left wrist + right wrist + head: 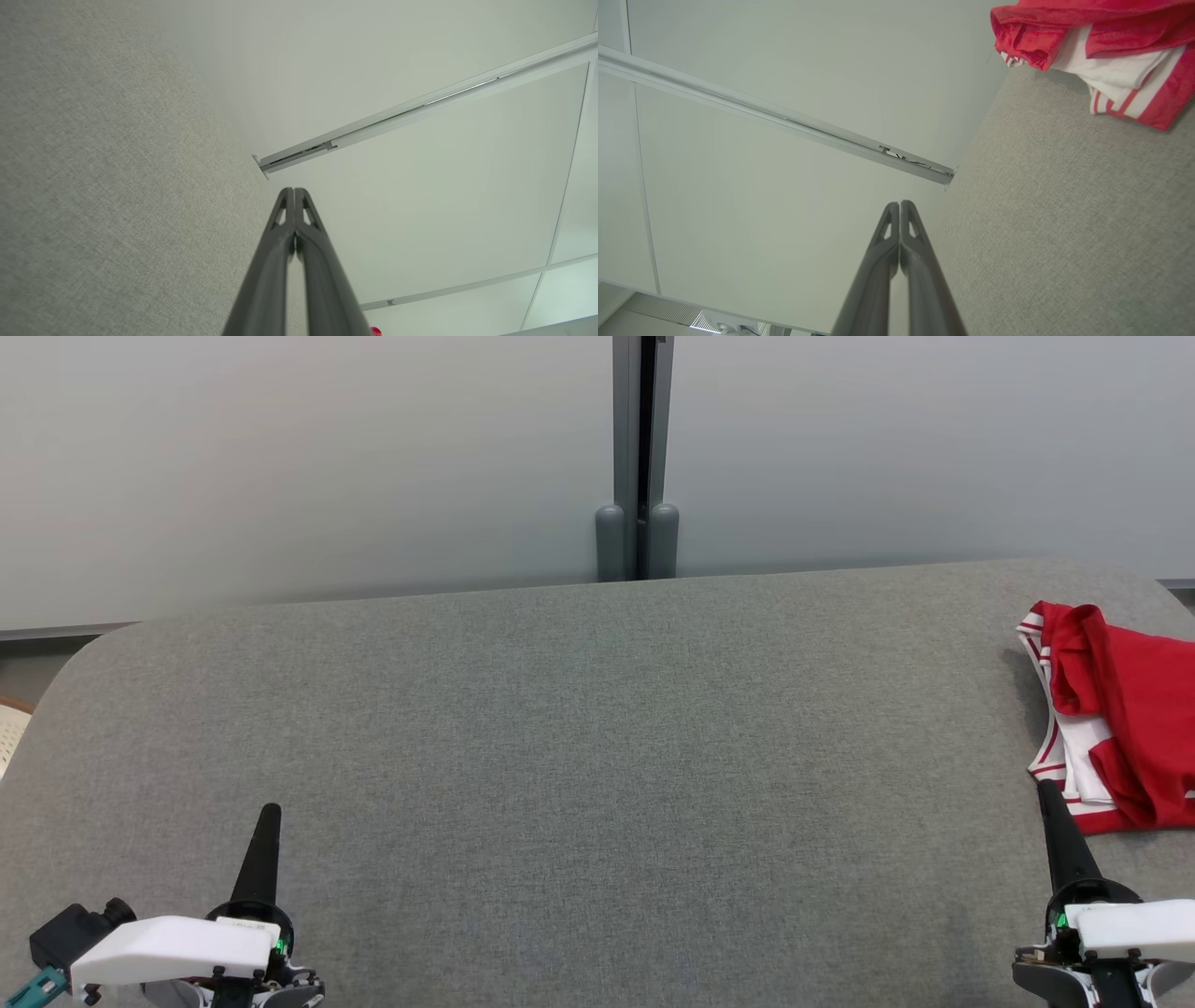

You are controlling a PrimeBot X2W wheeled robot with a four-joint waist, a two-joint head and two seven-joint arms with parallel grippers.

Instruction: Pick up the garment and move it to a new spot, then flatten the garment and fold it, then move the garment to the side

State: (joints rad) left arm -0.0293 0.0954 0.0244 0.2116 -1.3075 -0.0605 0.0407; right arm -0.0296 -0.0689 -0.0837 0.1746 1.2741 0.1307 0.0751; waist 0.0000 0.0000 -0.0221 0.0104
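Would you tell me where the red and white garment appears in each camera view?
Head view: garment at the right edge.
Left wrist view: tiny red sliver at the bottom edge, probably it.
Right wrist view: top right corner.
Shared landmark: the partition post.

Saw coarse, matt grey woven cloth over the table [560, 756]; soft red and white cloth in the garment [1139, 695]; smooth matt dark plastic on the left gripper [269, 814] and right gripper [1047, 791]; smooth pale wall panels [280, 457].
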